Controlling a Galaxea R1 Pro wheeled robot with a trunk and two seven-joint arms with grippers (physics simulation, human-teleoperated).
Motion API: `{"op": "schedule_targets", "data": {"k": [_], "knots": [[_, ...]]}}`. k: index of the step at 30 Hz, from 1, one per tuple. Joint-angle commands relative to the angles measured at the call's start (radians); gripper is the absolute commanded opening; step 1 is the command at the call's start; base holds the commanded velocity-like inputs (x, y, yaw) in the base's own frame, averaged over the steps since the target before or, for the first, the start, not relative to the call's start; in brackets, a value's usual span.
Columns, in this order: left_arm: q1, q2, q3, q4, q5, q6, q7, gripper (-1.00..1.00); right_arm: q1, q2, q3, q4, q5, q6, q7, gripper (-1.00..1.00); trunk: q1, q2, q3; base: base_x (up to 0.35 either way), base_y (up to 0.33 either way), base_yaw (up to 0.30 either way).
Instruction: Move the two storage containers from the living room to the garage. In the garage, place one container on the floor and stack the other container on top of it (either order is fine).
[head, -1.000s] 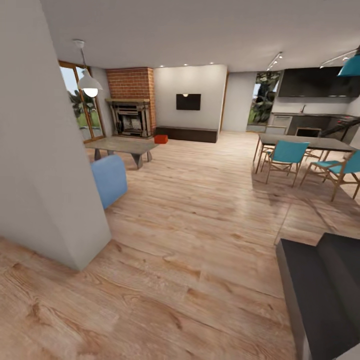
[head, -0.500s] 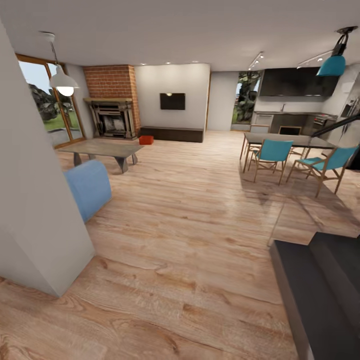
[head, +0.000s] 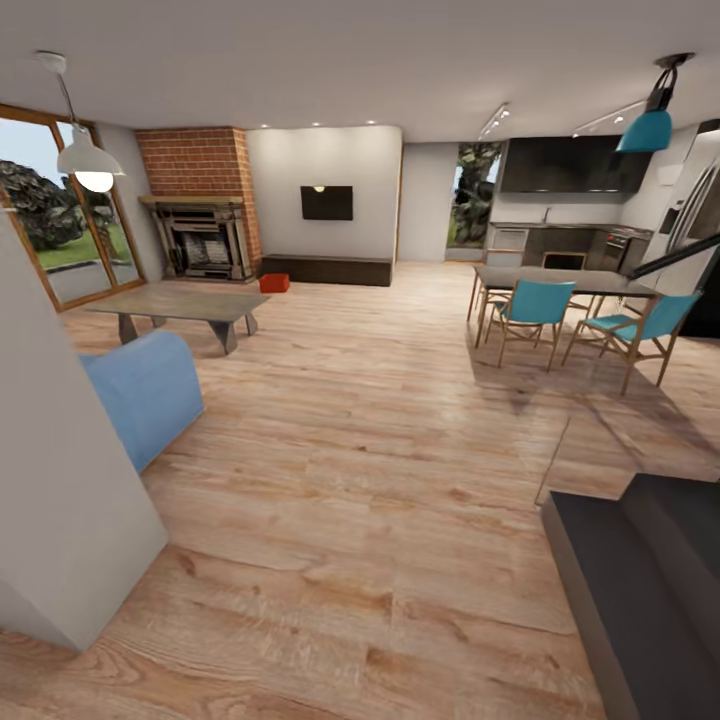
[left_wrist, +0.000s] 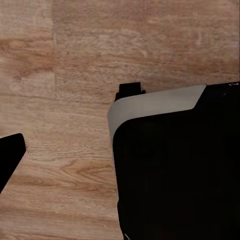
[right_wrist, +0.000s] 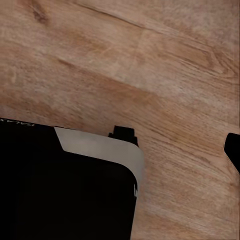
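One orange-red container (head: 274, 283) stands on the wood-plank floor (head: 380, 440) at the far end of the living room. It sits just in front of the left end of the low dark cabinet (head: 327, 270) and just right of the brick fireplace (head: 200, 205). At this range it is too small to tell whether it is one bin or two.

Relative to the container:
- The black TV (head: 327, 202) hangs on the grey wall above and to the right.
- The low grey coffee table (head: 180, 303) stands nearer the camera and to the left.
- The blue seat (head: 140, 392) lies nearer still, partly behind a grey wall corner (head: 60, 500).
- A white pendant lamp (head: 84, 160) hangs at the upper left, before the window.
- The dining table (head: 570, 283) with teal chairs (head: 530, 305) stands well apart to the right, with a teal lamp (head: 645, 128) above it and the dark kitchen behind.

The wrist views show dark robot body panels over the plank floor. Pincer state cannot be told for either arm.
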Motion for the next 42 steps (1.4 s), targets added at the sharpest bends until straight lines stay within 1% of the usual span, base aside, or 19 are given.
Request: {"op": "schedule_targets", "data": {"k": [1,28,42], "knots": [[-0.001,-0.001,-0.009,0.002,0.009,0.001,0.002,1.00,-0.001,-0.001,-0.006,0.004,0.001,-0.005,0.002,1.00,0.001,-0.001,-0.001,0.341,0.125,-0.001],[-0.001,-0.001,-0.009,0.002,0.009,0.001,0.002,1.00,-0.001,0.000,-0.006,0.005,0.004,-0.005,0.002,1.00,0.001,-0.001,-0.001,0.341,0.124,0.000],[-0.001,-0.001,-0.009,0.002,0.009,0.001,0.002,1.00,-0.001,-0.001,-0.006,0.004,-0.001,-0.005,0.002,1.00,0.001,-0.001,-0.001,0.341,0.124,0.000]]}}
